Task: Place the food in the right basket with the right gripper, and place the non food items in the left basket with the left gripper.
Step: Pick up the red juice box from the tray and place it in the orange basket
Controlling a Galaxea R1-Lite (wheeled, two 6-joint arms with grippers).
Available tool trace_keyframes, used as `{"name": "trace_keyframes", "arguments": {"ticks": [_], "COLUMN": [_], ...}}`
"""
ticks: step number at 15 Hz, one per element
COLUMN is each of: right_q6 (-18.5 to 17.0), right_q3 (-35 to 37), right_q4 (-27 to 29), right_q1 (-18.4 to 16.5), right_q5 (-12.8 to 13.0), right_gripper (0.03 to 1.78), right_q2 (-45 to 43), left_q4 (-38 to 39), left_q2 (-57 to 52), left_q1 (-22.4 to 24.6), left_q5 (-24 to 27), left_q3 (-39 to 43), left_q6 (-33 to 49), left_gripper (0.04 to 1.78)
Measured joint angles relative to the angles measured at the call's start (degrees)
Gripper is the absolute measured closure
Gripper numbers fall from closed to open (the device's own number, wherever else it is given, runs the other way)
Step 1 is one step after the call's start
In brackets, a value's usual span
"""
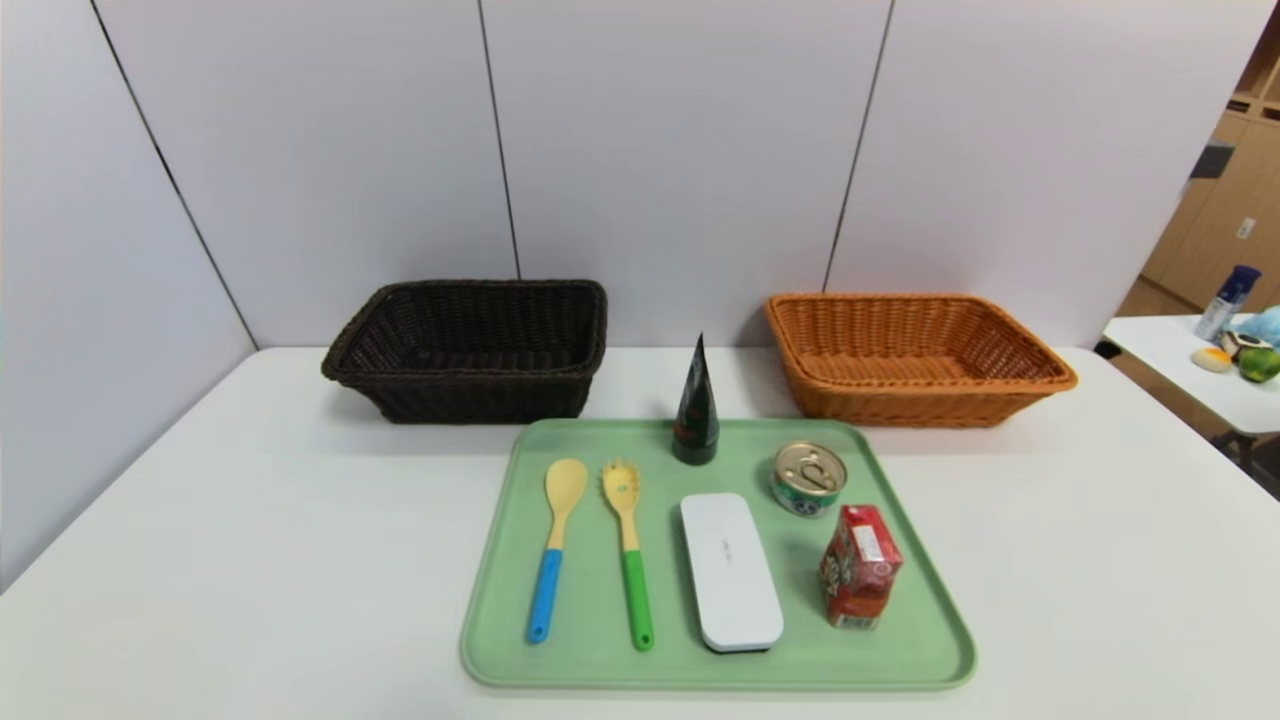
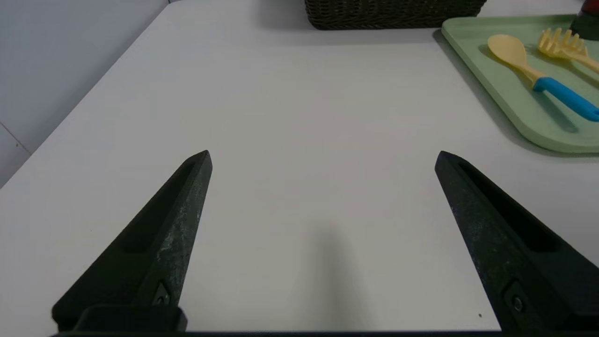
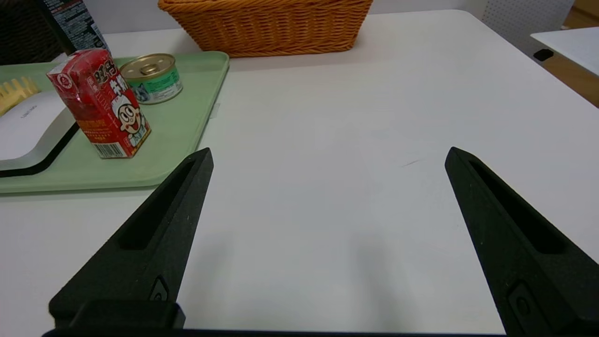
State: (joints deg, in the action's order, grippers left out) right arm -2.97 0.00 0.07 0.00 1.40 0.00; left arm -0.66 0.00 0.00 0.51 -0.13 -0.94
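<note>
1. On the smooth white table (image 1: 250, 560) lies one pale green tray (image 1: 900, 650) with rounded corners and a raised rim, holding six items.
2. Non-food, four pieces: a yellow spoon with a blue handle (image 1: 552, 545) and a yellow fork with a green handle (image 1: 628, 550) lie side by side on the tray's left half; a white rounded oblong case (image 1: 730, 570) lies flat at the centre; a dark green cone-shaped tube (image 1: 696, 405) stands upright at the tray's far edge.
3. Food, two pieces: a short round tin with a gold pull-tab lid and green label (image 1: 809, 479) sits near the far right corner; a small red drink carton with a cartoon face (image 1: 859, 566) stands just in front of it.
4. Two woven wicker baskets stand behind the tray: a deep dark brown rectangular basket (image 1: 470, 350) at far left and a shallow orange-tan rectangular basket (image 1: 915, 355) at far right.
5. The left gripper (image 2: 323, 157), black with matte pointed fingers, hovers over bare table left of the tray, fingers spread wide and empty.
6. The right gripper (image 3: 327, 154), of the same form, hovers right of the tray, likewise spread and empty.
</note>
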Motion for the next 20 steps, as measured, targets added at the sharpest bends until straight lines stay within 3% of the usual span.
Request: {"name": "trace_keyframes", "arguments": {"ticks": [9, 13, 17, 18, 20], "right_q6": [1.22, -0.13, -7.25, -8.48, -10.06], "right_q3": [-2.78, -23.45, -49.94, -56.04, -67.3], "right_q4": [1.83, 11.61, 24.39, 26.49, 31.26], "right_q1": [0.0, 0.3, 1.34, 2.43, 6.52], "right_q5": [-0.69, -6.94, -16.59, -17.76, -16.34], "right_gripper": [0.1, 0.1, 0.1, 0.1, 0.1], "right_q2": [3.13, 13.71, 36.6, 42.25, 53.49], "left_q4": [0.55, -10.95, -19.32, -19.87, -21.3], "left_q2": [0.0, 5.03, 21.11, 26.06, 36.57], "left_q1": [0.0, 0.0, 0.0, 0.0, -0.16], "left_q5": [-0.98, -0.22, 1.83, 2.44, 3.6], "left_q3": [-0.79, -14.28, -29.9, -34.23, -43.47], "left_q6": [2.45, 3.94, 6.89, 8.22, 10.85], "left_gripper": [0.13, 0.13, 0.13, 0.13, 0.13]}}
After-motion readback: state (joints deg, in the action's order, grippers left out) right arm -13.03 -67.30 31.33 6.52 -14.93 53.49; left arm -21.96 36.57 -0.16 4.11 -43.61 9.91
